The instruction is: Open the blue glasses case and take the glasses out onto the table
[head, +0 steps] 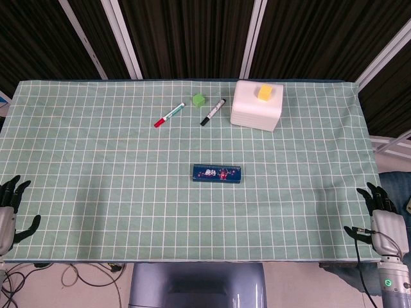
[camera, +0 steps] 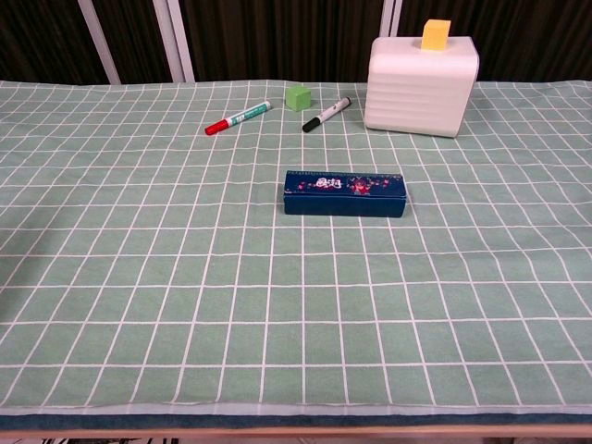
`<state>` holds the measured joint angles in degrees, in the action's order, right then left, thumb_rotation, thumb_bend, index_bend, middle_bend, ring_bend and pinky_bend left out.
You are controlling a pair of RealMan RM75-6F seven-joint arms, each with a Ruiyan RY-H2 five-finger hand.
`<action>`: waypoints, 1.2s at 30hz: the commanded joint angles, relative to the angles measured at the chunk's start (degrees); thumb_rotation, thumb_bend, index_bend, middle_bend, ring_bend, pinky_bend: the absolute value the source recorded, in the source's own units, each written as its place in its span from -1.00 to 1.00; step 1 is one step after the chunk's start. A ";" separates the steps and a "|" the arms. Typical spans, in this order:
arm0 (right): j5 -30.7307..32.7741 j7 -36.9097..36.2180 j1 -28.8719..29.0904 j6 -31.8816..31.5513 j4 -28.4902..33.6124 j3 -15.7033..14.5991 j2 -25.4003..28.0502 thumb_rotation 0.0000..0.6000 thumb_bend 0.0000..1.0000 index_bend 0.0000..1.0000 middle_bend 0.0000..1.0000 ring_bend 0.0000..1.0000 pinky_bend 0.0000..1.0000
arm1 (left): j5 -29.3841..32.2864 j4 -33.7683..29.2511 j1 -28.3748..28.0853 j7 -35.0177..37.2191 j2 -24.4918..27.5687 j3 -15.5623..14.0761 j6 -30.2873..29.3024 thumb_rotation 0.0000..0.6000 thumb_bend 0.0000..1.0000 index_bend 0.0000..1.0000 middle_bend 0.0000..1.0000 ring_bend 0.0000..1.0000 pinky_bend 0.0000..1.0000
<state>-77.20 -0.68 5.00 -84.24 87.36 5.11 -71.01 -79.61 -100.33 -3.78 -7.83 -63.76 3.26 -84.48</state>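
The blue glasses case lies closed in the middle of the table, a flat long box with a flowery print on its lid. The glasses are not visible. My left hand hovers at the table's near left corner, fingers spread and empty. At the near right corner my right hand is likewise spread with nothing in it. Both hands are far from the case and show only in the head view.
Toward the back lie a red-capped marker, a small green cube and a black-capped marker. A white ribbed box with a yellow block on top stands at the back right. A green checked cloth covers the table.
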 commanded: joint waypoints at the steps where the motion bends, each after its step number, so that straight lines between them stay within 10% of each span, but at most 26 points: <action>1: -0.29 0.00 -0.08 -0.03 0.13 0.04 -0.03 1.00 -0.65 -0.66 -0.85 -1.00 -0.63 | 0.21 0.04 -0.01 -0.04 -0.01 0.03 0.10 1.00 -0.36 -0.80 -1.00 -1.00 -1.00; 36: -4.80 -2.16 -0.26 -0.48 1.43 0.21 -0.21 1.00 -0.65 -0.66 -0.85 -1.00 -0.63 | -0.39 -0.37 0.09 1.50 0.54 0.07 -0.03 1.00 -0.37 -0.80 -1.00 -1.00 -1.00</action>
<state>-81.85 -2.99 4.57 -84.86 88.56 5.27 -71.15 -80.00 -100.71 -3.70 -6.36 -63.23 3.34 -84.50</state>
